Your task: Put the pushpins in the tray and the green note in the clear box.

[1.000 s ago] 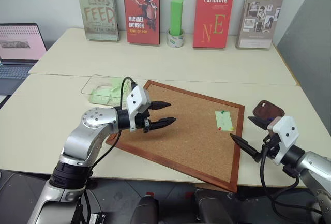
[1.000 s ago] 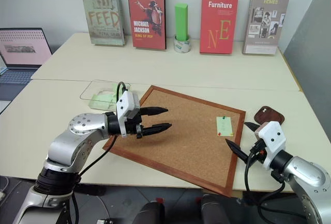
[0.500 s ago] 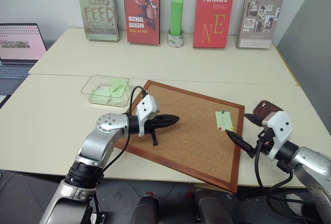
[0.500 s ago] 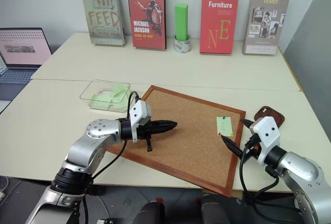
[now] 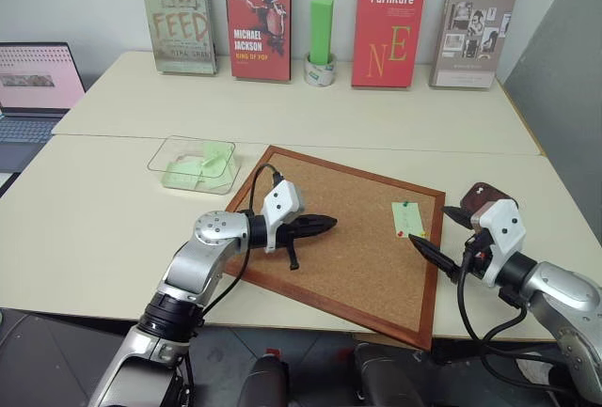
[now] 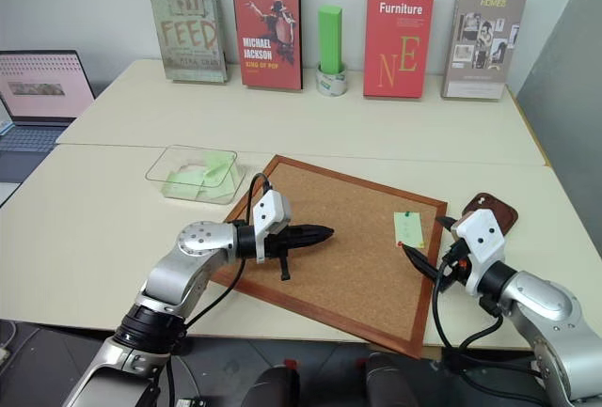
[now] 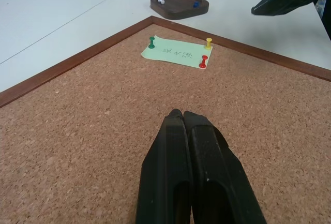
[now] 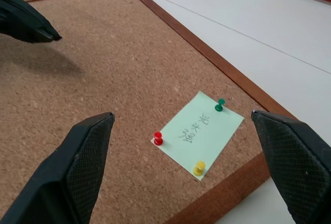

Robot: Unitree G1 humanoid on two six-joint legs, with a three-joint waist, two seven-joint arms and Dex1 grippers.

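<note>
Green note (image 8: 199, 133) pinned on corkboard (image 5: 348, 238) by three pushpins (image 8: 158, 137); tray (image 7: 180, 3), clear box (image 5: 191, 164) awaiting. Left fingers (image 7: 194, 146) clenched empty, right fingers (image 8: 83, 162) spread wide.

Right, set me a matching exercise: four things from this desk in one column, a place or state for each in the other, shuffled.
Things:
1. green note
2. tray
3. left pincer
4. right pincer

Places or states:
A. open, fingers wide apart
B. shut, over the corkboard
C. pinned to the corkboard
D. on the table beyond the corkboard's edge, pins inside

Pairs: 1-C, 2-D, 3-B, 4-A
</note>
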